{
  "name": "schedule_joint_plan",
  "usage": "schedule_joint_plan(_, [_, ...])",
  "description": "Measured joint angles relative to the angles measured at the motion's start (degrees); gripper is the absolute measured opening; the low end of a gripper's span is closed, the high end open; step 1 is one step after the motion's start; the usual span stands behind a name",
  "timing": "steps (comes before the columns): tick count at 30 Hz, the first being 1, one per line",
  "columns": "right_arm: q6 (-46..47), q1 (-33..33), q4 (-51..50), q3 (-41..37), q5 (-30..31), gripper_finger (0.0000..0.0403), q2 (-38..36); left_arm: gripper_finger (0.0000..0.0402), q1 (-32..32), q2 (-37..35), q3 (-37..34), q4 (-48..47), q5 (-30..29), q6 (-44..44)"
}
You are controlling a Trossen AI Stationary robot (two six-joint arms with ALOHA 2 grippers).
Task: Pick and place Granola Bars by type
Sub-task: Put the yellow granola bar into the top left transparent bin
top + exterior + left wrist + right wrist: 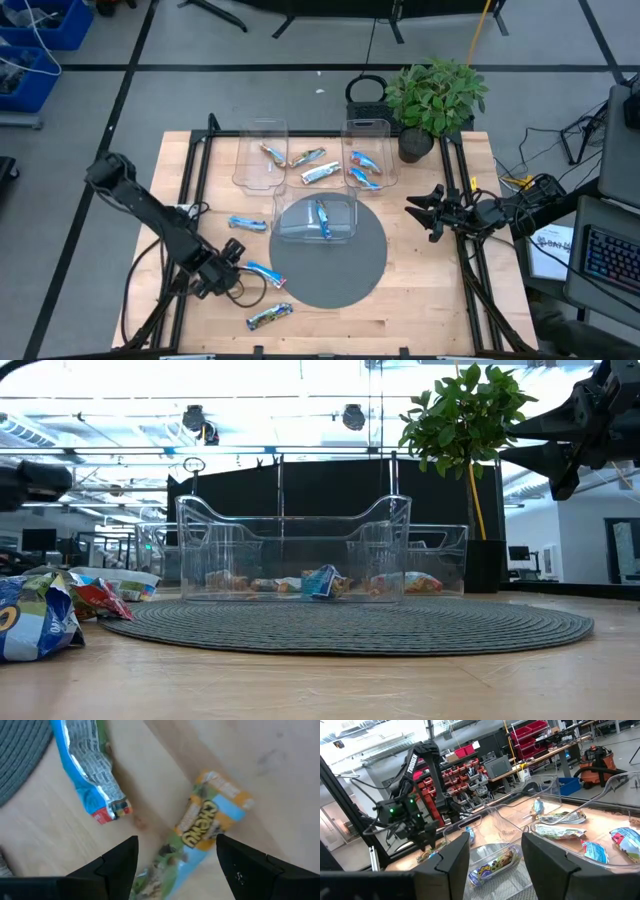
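Note:
Loose granola bars lie on the near left of the table: a gold-green bar, a blue bar at the mat's edge and another blue bar. My left gripper is open above them. In its wrist view the fingers stand either side of the gold-green bar, with the blue bar beside it; no touch shows. Other bars lie in and between three clear bins. My right gripper is open and hangs in the air on the table's right.
A far left bin holds one bar and a far right bin holds blue-red ones. A near bin with one blue bar stands on a grey round mat. A potted plant stands at the far right corner.

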Motion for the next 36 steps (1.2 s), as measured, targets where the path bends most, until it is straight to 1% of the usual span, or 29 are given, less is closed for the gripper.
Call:
schedule_joint_plan(8, [0.00, 0.02, 0.00, 0.00, 0.00, 0.0171, 0.01, 0.0271, -0.44, 4.53, 0.00, -0.10, 2.16, 5.56])
schedule_joint_plan(14, [0.00, 0.01, 0.00, 0.00, 0.00, 0.0171, 0.02, 0.0270, -0.44, 5.02, -0.93, 0.74, 2.84, 7.04])
schedule_joint_plan(16, [0.00, 0.00, 0.01, 0.00, 0.00, 0.0171, 0.02, 0.0261, -0.43, 4.91, -1.59, 1.76, 3.55, 7.02])
schedule_joint_plan(19, [0.00, 0.01, 0.01, 0.00, 0.00, 0.0171, 0.02, 0.0222, -0.40, 4.80, -2.45, 2.66, 5.48, 6.60])
schedule_joint_plan(25, [-0.02, 0.02, -0.01, 0.00, 0.00, 0.0171, 0.02, 0.0109, -0.32, 4.86, -2.91, 4.37, 5.82, 3.20])
schedule_joint_plan(29, [0.00, 0.02, 0.00, 0.00, 0.01, 0.0171, 0.02, 0.0050, -0.29, 4.91, -2.93, 4.81, 6.29, 1.48])
schedule_joint_plan(33, [0.00, 0.02, -0.01, -0.01, 0.01, 0.0171, 0.02, 0.0013, -0.29, 4.91, -2.93, 4.96, 6.71, -0.58])
schedule_joint_plan(36, [0.00, 0.02, 0.00, 0.00, 0.00, 0.0171, 0.02, 0.0012, -0.31, 4.91, -2.93, 5.03, 6.74, -1.55])
